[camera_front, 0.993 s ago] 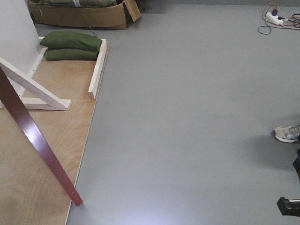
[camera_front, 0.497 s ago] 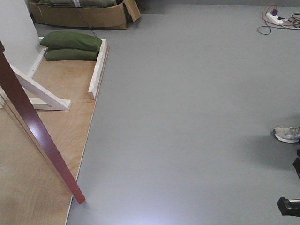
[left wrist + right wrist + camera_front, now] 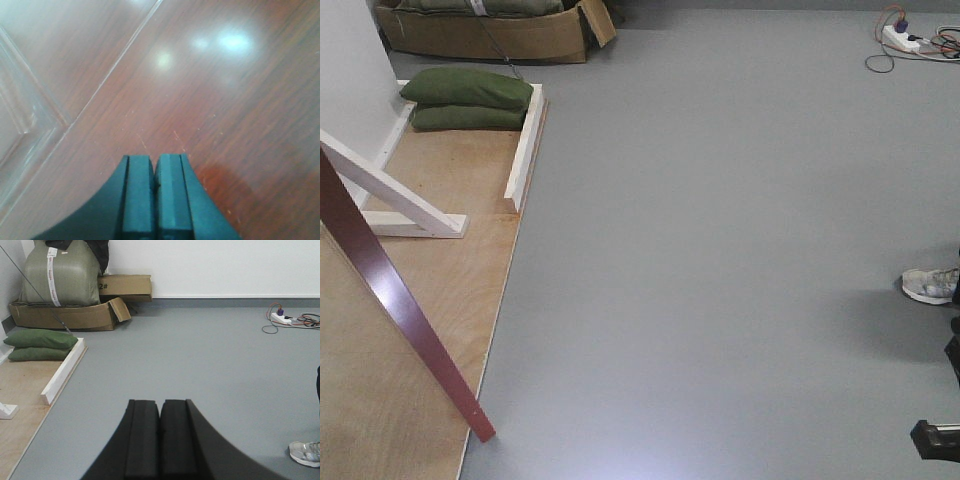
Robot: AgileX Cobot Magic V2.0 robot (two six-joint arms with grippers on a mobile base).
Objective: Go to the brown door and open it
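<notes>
The brown door (image 3: 390, 300) shows in the front view as a glossy reddish-brown edge running diagonally over the plywood platform (image 3: 440, 270) at the left. Its panelled face (image 3: 210, 90) fills the left wrist view. My left gripper (image 3: 155, 162) is shut with nothing between its fingers, and its tips are close to that face. My right gripper (image 3: 160, 407) is also shut and empty. It hangs over the grey floor (image 3: 200, 355), away from the door. The door's handle is out of view.
White beams (image 3: 395, 195) brace the frame on the platform. Green sandbags (image 3: 465, 90) and a cardboard box (image 3: 480, 35) lie behind them. A power strip with cables (image 3: 905, 38) is at the far right. A person's shoe (image 3: 930, 285) and a black object (image 3: 935, 438) are at the right edge.
The door's edge tilted steeper half a second ago and now lies back near its first slant. The whole front view has shifted slightly left. Both grippers stay shut.
</notes>
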